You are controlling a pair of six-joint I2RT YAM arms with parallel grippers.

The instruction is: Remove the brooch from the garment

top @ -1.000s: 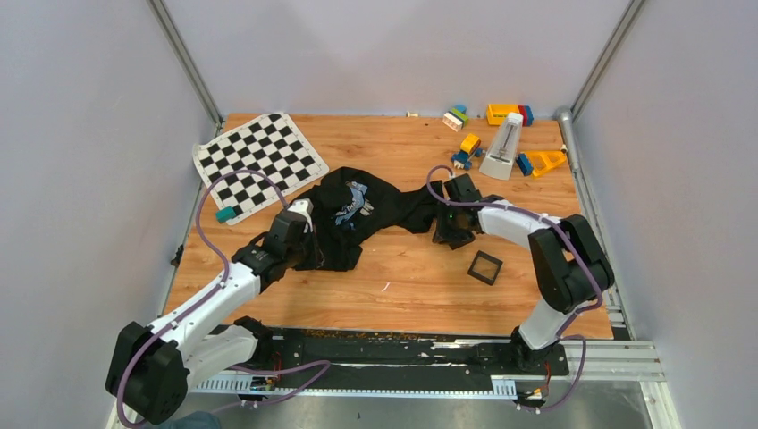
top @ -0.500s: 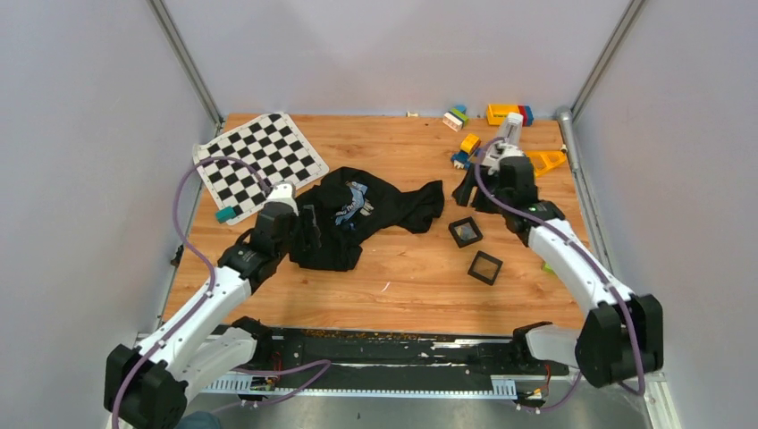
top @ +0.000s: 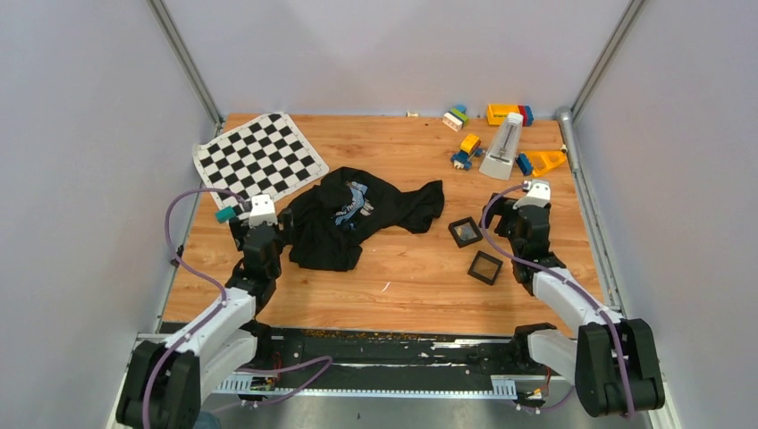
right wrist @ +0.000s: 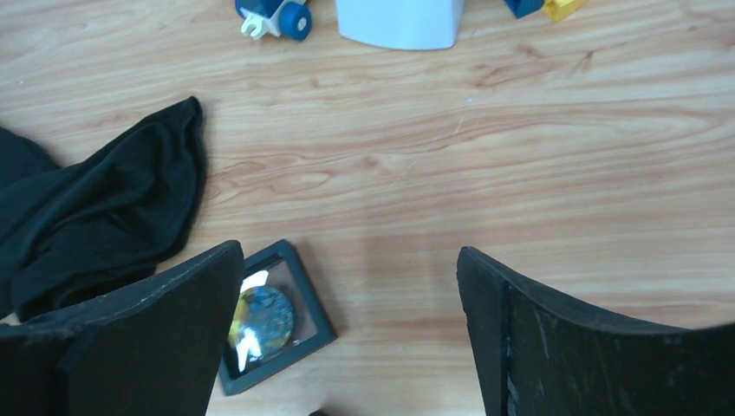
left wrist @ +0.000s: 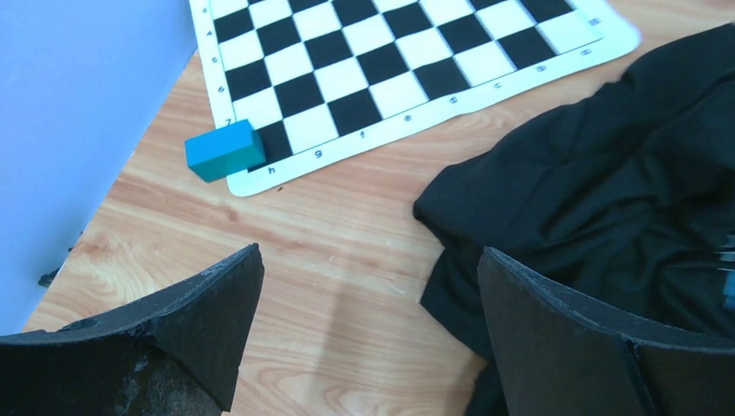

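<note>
One black T-shirt (top: 357, 223) with a blue and white print lies crumpled at the middle of one wooden table (top: 402, 299); the brooch cannot be made out on it. Two black square frames (top: 464, 232) (top: 484, 267) lie just right of the shirt. The left gripper (left wrist: 370, 256) hangs wide open and empty beside the shirt's left edge. The right gripper (right wrist: 349, 260) is spread open and empty near the frames. One chequered mat (top: 259, 158) lies far left with one teal block (top: 225, 214) at its corner. One white tapered object (top: 502, 147) stands far right among toy bricks (top: 467, 147). Pale grey walls (top: 402, 54) enclose the table
</note>
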